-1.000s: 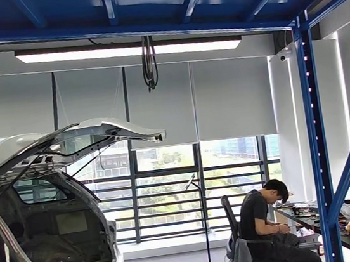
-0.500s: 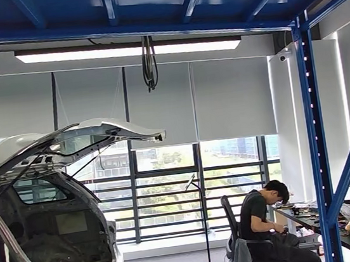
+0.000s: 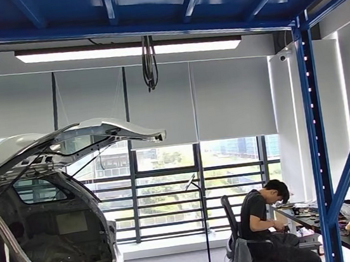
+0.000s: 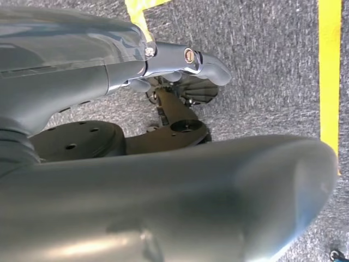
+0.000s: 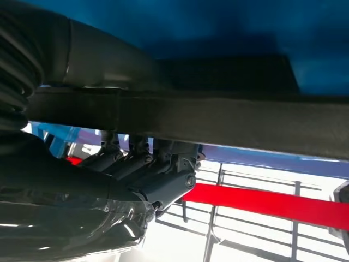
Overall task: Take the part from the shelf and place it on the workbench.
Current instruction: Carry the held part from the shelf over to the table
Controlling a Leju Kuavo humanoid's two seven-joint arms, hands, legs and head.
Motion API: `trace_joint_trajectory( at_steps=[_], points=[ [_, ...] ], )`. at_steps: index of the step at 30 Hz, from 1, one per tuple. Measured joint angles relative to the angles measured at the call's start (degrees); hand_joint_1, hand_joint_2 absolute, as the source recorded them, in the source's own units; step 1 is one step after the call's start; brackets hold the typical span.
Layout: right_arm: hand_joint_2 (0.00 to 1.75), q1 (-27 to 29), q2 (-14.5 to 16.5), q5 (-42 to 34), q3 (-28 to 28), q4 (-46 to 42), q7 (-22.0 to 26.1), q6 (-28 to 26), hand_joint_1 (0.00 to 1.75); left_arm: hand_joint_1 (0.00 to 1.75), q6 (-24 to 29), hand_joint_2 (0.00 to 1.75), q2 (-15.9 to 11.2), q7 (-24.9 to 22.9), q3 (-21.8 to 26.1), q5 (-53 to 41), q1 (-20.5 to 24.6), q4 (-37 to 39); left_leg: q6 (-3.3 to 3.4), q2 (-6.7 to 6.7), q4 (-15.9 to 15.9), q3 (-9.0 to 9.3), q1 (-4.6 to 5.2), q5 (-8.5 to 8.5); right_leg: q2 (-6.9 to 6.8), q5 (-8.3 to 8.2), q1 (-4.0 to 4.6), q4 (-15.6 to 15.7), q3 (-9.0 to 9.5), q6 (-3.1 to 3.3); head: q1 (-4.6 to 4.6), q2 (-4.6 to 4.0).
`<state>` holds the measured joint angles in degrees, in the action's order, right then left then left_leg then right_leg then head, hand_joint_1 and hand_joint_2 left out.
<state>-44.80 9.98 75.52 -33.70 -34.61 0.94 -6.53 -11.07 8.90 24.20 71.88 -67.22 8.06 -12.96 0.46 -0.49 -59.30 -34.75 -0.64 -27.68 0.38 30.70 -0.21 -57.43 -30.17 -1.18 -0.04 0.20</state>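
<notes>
The right hand (image 5: 136, 174) is clamped on the part (image 5: 247, 123), a dark flat bar just under the blue shelf (image 5: 205, 22). The bar is probably rigid and light (the grip sits near one end, so expect leverage). The left hand (image 4: 164, 60) hangs empty, fingers together.

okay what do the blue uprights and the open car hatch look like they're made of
Blue upright: likely painted steel, judging by its glossy even blue coat and row of punched holes. Open car hatch: seemingly painted sheet metal, smooth white outside, with bare grey ribbing showing underneath, though the material is not certain.
</notes>
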Motion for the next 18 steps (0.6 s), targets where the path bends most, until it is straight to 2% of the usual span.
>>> trace_joint_trajectory(
  at_steps=[12, 18],
  points=[
    [1.75, 0.2, -1.4, -0.9, 0.0, -1.3, -0.6, -1.2, 1.75, 0.00, 0.3, 1.75, 0.0, 0.7, -1.4, 0.1, 0.0, 0.0, 0.00, 0.00, 0.0, 0.00, 0.00, 0.00, 0.00, 0.00, 0.00, 0.0, 0.01, 0.00, 0.00, 0.00],
    [1.75, 1.3, -2.8, -2.6, 0.1, -6.6, -0.2, -1.7, 1.75, 0.00, 0.4, 1.75, 0.0, 0.5, -1.4, 1.0, -0.1, 0.0, 0.00, 0.01, 0.0, -0.02, 0.00, 0.00, 0.00, 0.00, 0.00, 0.0, -0.02, 0.00, 0.00, 0.00]
  ],
)
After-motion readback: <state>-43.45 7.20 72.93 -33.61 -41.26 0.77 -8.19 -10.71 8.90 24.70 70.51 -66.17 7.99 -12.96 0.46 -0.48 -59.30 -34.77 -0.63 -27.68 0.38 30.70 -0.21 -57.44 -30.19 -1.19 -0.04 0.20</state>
